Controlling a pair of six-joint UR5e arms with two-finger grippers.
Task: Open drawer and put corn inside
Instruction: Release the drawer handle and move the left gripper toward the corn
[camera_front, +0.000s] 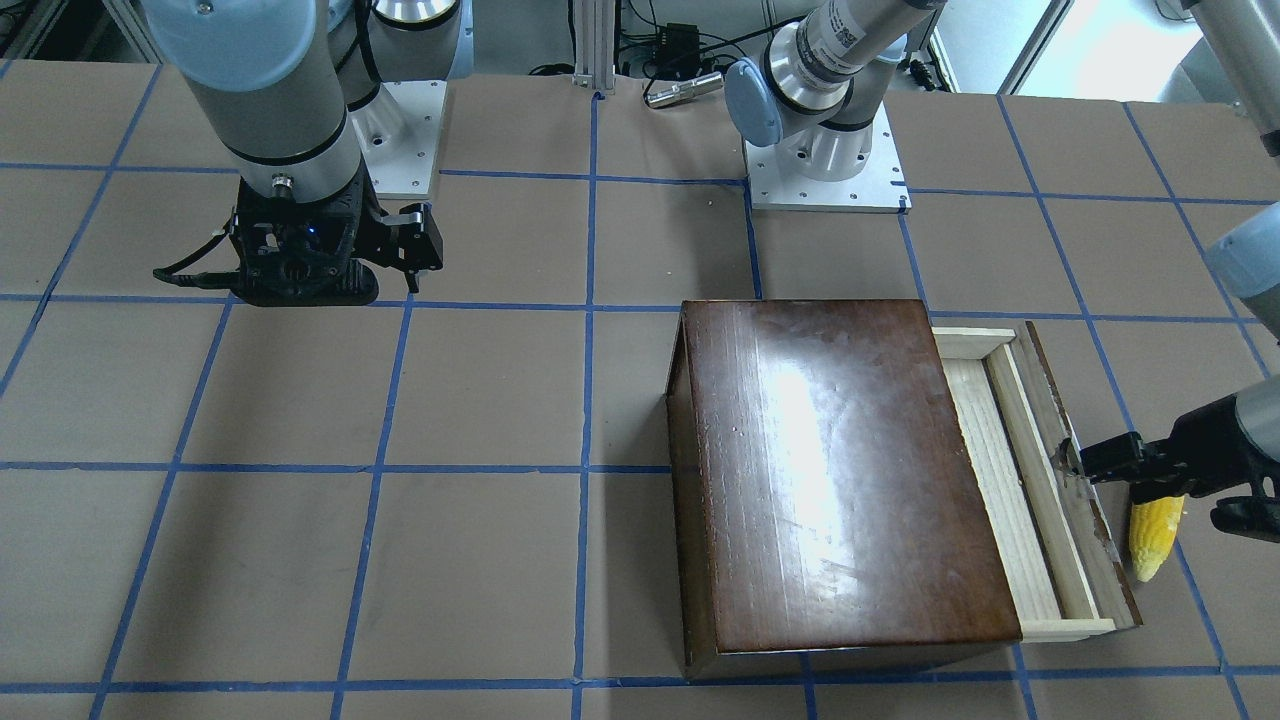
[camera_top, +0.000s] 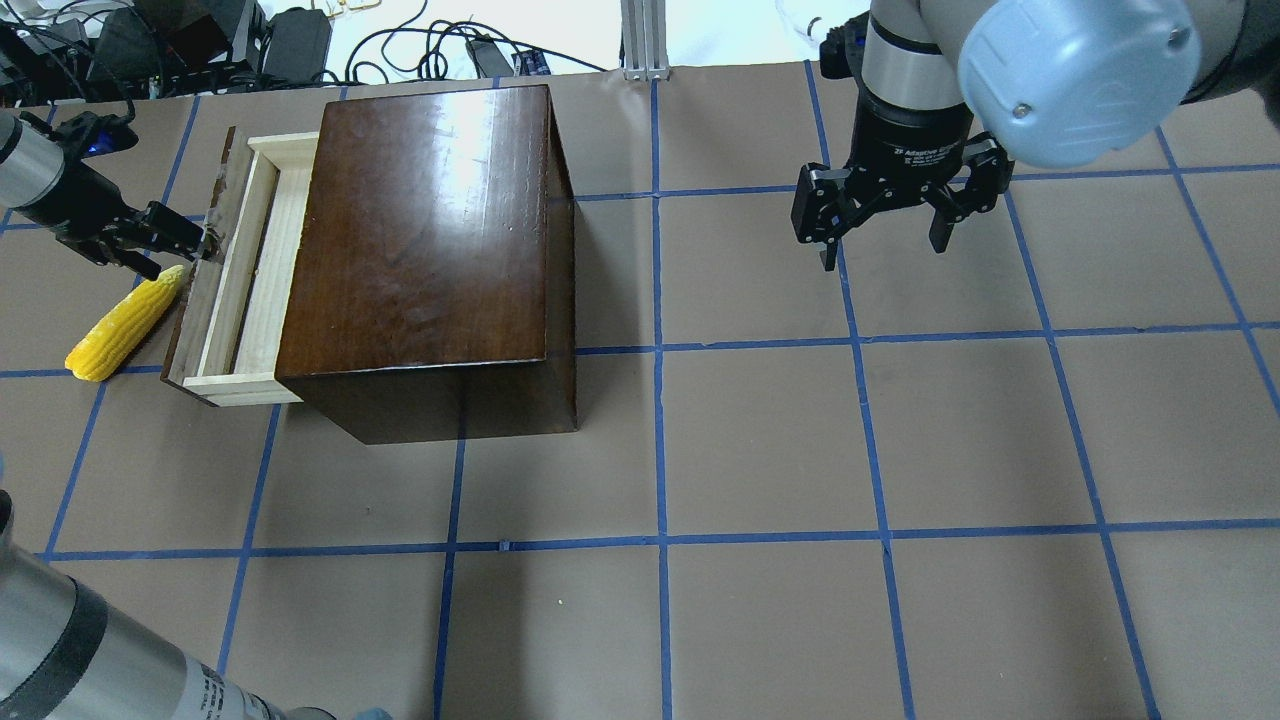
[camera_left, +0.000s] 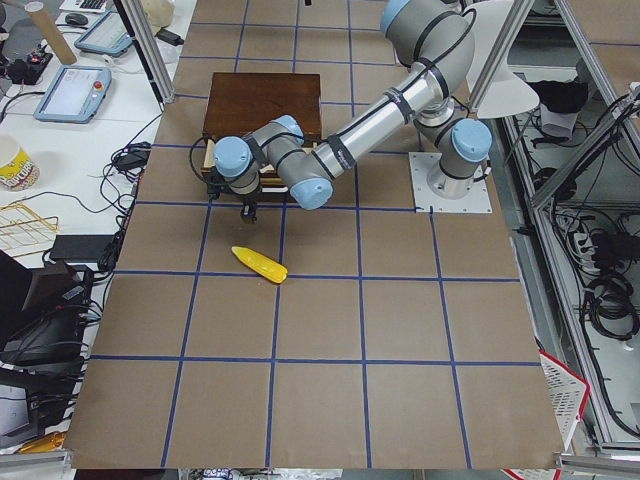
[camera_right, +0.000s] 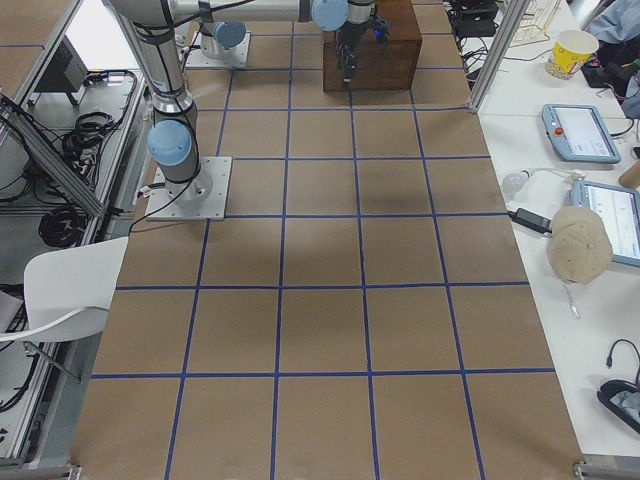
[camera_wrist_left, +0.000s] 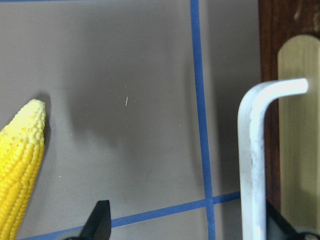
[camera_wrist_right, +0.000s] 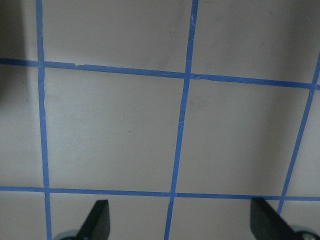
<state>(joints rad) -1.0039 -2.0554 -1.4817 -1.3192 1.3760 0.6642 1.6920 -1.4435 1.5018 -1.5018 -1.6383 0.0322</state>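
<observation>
Brown surface (camera_top: 760, 440) carries the drawer (camera_top: 240, 290), part open, corn (camera_top: 125, 322) lying beside its front. Left claw (camera_front: 1078, 462) gapes wide astride the handle (camera_wrist_left: 250, 165), right claw (camera_top: 885, 245) wide, idle; any outward pull may shove the corn

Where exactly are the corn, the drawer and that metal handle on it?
corn (camera_top: 125, 322): overhead view, middle of the yellow cob.
drawer (camera_top: 266, 270): overhead view, its pale wooden floor.
handle (camera_wrist_left: 251, 165): left wrist view, the straight metal bar.
</observation>
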